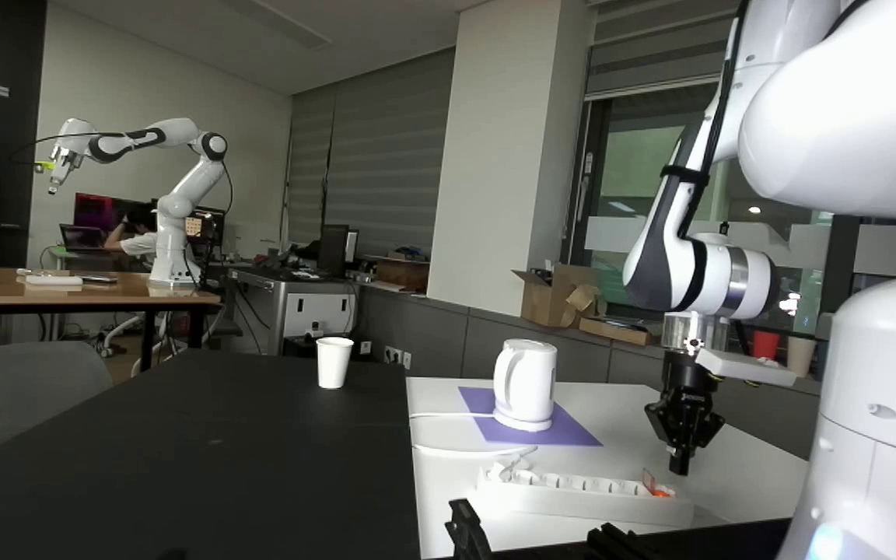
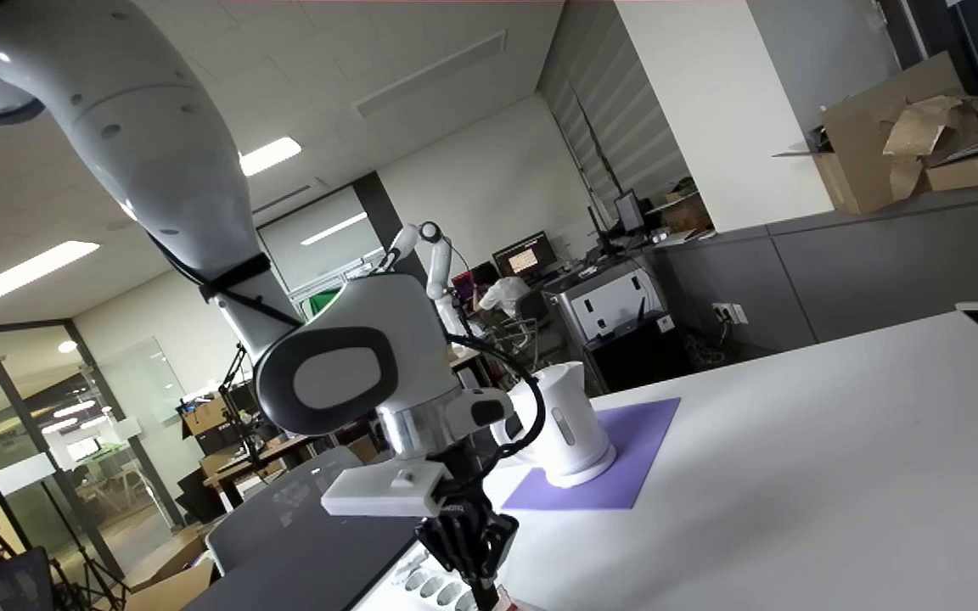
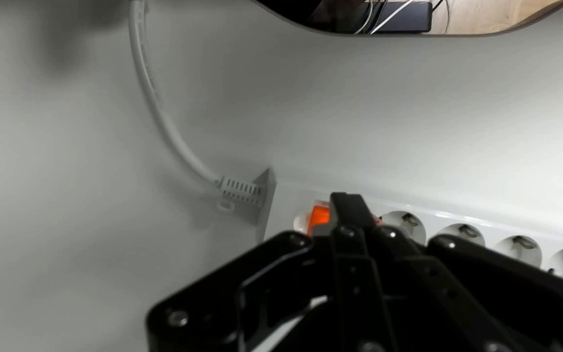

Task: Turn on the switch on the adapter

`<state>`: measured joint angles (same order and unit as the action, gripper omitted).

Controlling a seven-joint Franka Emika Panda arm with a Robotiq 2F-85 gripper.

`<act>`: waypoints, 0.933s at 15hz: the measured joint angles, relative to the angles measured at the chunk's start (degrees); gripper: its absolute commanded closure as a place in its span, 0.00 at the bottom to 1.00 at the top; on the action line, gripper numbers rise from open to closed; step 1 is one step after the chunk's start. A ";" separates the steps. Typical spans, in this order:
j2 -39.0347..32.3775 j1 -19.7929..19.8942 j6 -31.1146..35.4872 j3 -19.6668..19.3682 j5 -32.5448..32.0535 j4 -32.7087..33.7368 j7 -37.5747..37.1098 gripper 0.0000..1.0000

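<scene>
Pointing down: end effector (image 1: 679,465) near switch (image 3: 318,218) | jug (image 1: 537,381), white cup (image 1: 334,364): contents hidden

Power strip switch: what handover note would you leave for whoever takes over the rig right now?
Gripper: shut, pointing down, nothing seen in it.
Power strip: lying on the white table.
Switch: orange, at one end of the strip, partly hidden by the gripper in the wrist view.
Done: gripper positioned near the switch, not touching it.
Left: probably press the switch; on or off cannot be told, so check.
</scene>
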<state>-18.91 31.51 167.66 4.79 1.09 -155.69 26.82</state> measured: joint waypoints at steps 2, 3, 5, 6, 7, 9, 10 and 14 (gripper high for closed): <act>4.02 -0.51 2.11 -0.93 -0.03 -3.37 0.91 1.00; 5.34 -1.16 3.54 -1.83 -0.25 -4.19 1.25 1.00; 6.04 -1.76 8.26 -2.40 0.04 -3.93 2.04 1.00; 5.83 -1.14 11.79 -1.58 0.46 -3.85 2.39 1.00; 5.52 -0.44 15.19 -0.45 0.91 -3.87 2.48 1.00; 4.67 0.58 19.78 1.69 1.19 -3.86 2.41 1.00; 4.37 0.83 20.38 2.63 1.20 -3.84 2.34 1.00; 5.15 1.43 15.69 6.13 1.34 -3.47 1.53 1.00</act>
<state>-13.76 32.94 183.35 10.92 2.43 -159.16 28.35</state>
